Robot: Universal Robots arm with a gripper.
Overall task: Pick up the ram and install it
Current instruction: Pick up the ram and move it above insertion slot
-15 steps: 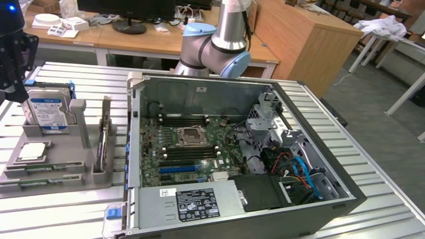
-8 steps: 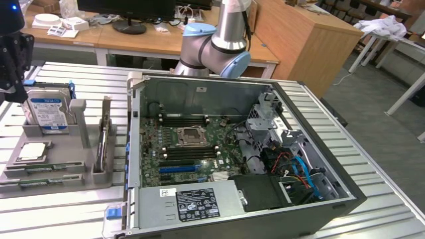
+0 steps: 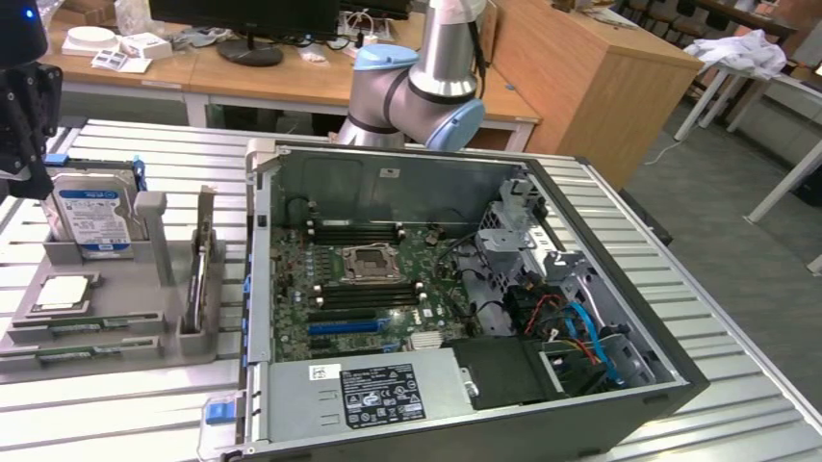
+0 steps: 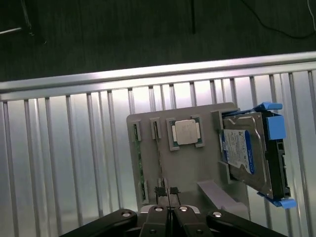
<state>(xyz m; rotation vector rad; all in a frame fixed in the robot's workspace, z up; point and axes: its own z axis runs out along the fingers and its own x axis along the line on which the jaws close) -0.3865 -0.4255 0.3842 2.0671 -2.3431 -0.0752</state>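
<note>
- The hand [image 4: 167, 191] has its two fingertips pressed together in the wrist view, with nothing visible between them. Its black body is cut off by the picture's edge.
- In the exterior view the hand is a dark shape cropped by that view's left edge, hanging above the hard drive [image 3: 90, 219]. Its fingers are hard to make out there.
- The ram [image 3: 80, 328] sits edge-on in a slot of the grey holder [image 3: 154, 342] on the slatted metal surface [image 3: 115, 409], apart from the hand. Only a thin green strip of it [image 4: 139, 155] shows, and its chips cannot be made out.
- A second green stick [image 3: 58, 353] lies in the next slot, partly cropped.
- A square silver processor [image 4: 186, 132] rests in the holder between the ram slots and the upright hard drive.
- The open computer case [image 3: 668, 385] stands at the exterior view's right of the holder. Its motherboard slots [image 3: 362, 231] are dark, and whether any is filled is unclear.
</note>
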